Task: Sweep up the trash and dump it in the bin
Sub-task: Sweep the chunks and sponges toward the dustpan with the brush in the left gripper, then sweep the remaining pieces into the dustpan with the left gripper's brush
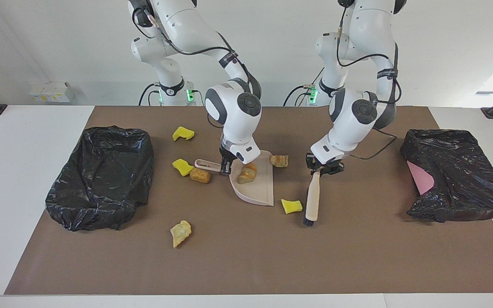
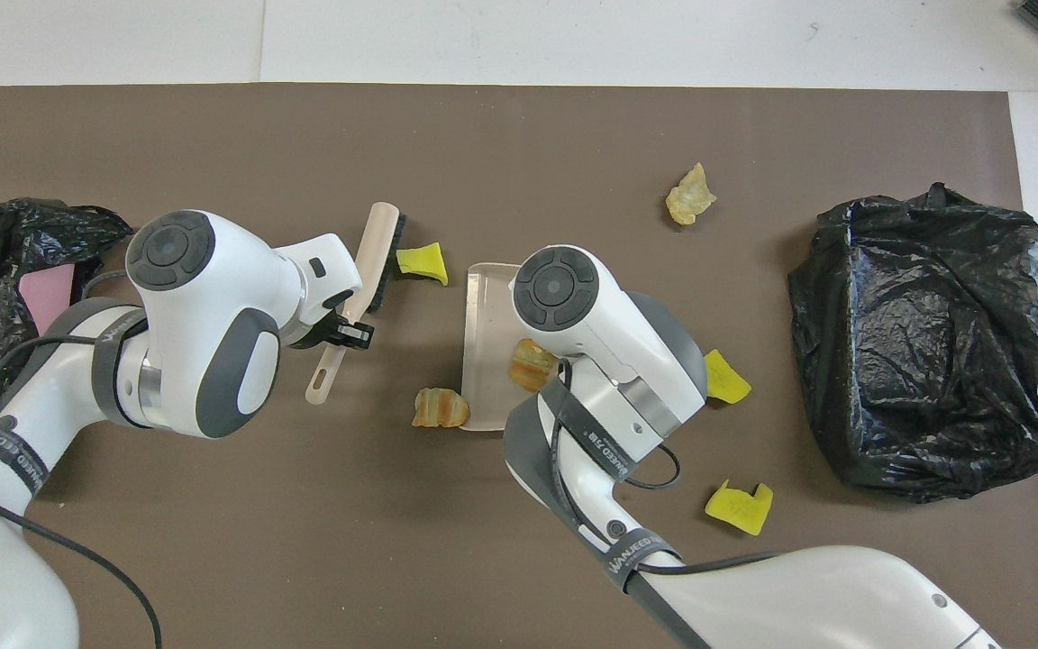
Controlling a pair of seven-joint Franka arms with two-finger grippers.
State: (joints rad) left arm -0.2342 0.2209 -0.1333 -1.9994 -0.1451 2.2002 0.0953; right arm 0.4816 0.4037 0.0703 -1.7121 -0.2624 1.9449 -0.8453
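- Now, the counter (image 1: 357, 256) carries a brown mat, with a black-lined bin (image 1: 101, 175) at the right arm's end and a second black bag (image 1: 456, 175) at the left arm's end; a pink sheet (image 1: 420, 179) shows under that bag's edge.
- The bin at the right arm's end stands open; nothing of the trash shows inside it.
- The beige dustpan (image 1: 261, 188) lies at the middle of the mat, its mouth toward the left arm's end, and holds one tan-orange lump (image 1: 246, 174).
- The right claw (image 1: 226, 164) is clamped on the dustpan's handle (image 1: 206, 164).
- The left claw (image 1: 322, 167) is clamped on the handle of the beige hand brush (image 1: 312, 201). The brush slants down, its dark bristle end low by the mat, toward the left arm's end from the dustpan's mouth.
- A yellow chunk (image 1: 292, 206) lies between the brush head and the dustpan's mouth, just beside the bristles; in the overhead view the two seem to touch.
- Another tan lump (image 1: 279, 161) sits outside the pan by its corner nearer the robots.
- A third tan lump (image 1: 200, 175) and a second yellow chunk (image 1: 182, 167) lie beside the dustpan's handle, toward the bin.
- A third yellow chunk (image 1: 183, 133) lies nearer the robots, near the bin's corner.
- A pale crumpled piece (image 1: 180, 233) lies alone toward the mat's edge farthest from the robots.
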